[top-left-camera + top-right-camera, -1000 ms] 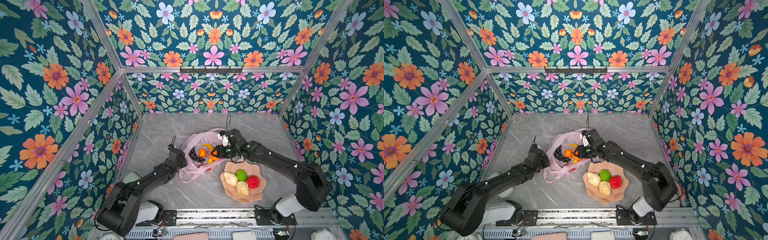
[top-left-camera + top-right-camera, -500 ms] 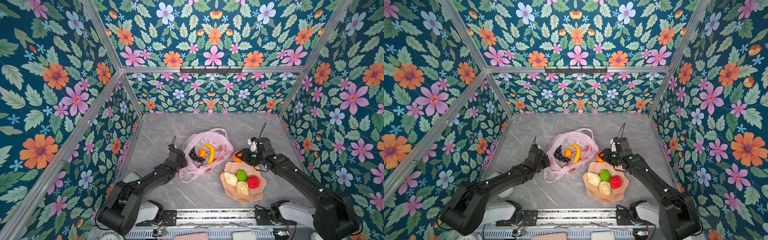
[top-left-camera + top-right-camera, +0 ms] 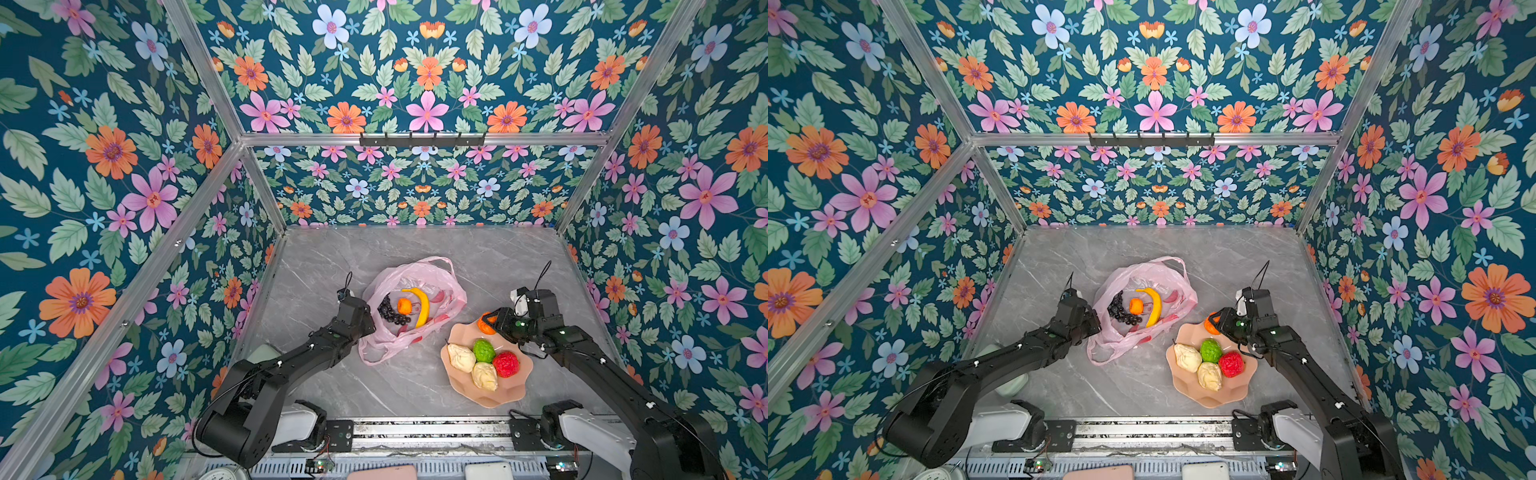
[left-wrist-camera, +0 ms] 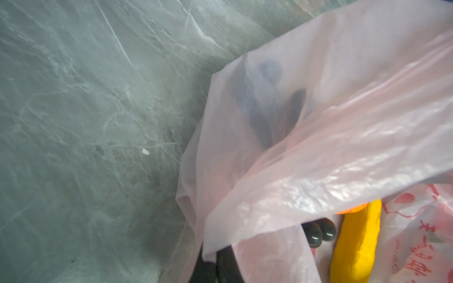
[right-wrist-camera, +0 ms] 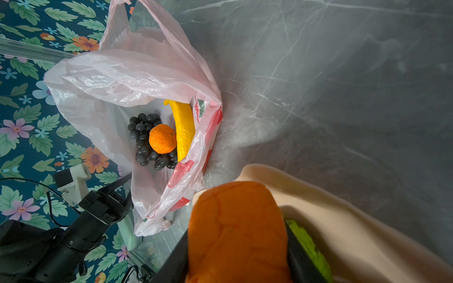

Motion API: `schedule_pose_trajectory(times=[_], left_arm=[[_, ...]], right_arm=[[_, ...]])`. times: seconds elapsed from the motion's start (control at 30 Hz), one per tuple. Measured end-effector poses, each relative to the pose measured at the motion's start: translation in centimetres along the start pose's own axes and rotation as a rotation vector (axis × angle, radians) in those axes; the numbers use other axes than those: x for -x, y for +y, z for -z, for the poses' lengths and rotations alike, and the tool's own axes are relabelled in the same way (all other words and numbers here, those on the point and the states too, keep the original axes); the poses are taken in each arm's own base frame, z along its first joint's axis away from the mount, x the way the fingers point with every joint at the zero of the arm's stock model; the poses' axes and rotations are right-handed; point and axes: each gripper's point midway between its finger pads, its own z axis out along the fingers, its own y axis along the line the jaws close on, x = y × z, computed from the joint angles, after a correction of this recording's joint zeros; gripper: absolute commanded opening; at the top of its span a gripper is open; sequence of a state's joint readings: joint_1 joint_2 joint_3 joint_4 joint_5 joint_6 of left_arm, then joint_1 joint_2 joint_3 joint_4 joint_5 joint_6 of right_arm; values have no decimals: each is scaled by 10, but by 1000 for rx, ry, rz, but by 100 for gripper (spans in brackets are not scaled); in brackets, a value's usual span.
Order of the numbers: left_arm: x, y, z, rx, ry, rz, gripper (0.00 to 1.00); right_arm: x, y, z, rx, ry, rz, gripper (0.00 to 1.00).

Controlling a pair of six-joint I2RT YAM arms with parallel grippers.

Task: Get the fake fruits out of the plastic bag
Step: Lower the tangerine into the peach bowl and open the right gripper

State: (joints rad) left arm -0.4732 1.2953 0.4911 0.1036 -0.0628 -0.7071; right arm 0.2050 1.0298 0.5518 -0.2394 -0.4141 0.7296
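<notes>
crinkly glossy plastic bag [image 3: 437, 277], smooth marble-look table [image 3: 415, 245]

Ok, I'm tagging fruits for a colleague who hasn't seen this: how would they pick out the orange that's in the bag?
Find the pink bag lying open on the grey table. Inside it, the orange is the small round fruit between the dark grapes and the yellow banana. The other orange is outside the bag, held by the right gripper at the plate rim.
</notes>
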Motion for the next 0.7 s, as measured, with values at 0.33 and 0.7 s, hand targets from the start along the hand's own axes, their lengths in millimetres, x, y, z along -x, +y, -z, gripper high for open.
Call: schedule_pose_trajectory(times=[0.33, 0.7], left_arm=[[1, -2, -1, -7, 3, 0, 0], [-1, -2, -3, -4, 10, -1, 0]], right_arm=[[-7, -22, 0, -69, -5, -23, 43], [-10, -37, 0, -131, -19, -37, 65]])
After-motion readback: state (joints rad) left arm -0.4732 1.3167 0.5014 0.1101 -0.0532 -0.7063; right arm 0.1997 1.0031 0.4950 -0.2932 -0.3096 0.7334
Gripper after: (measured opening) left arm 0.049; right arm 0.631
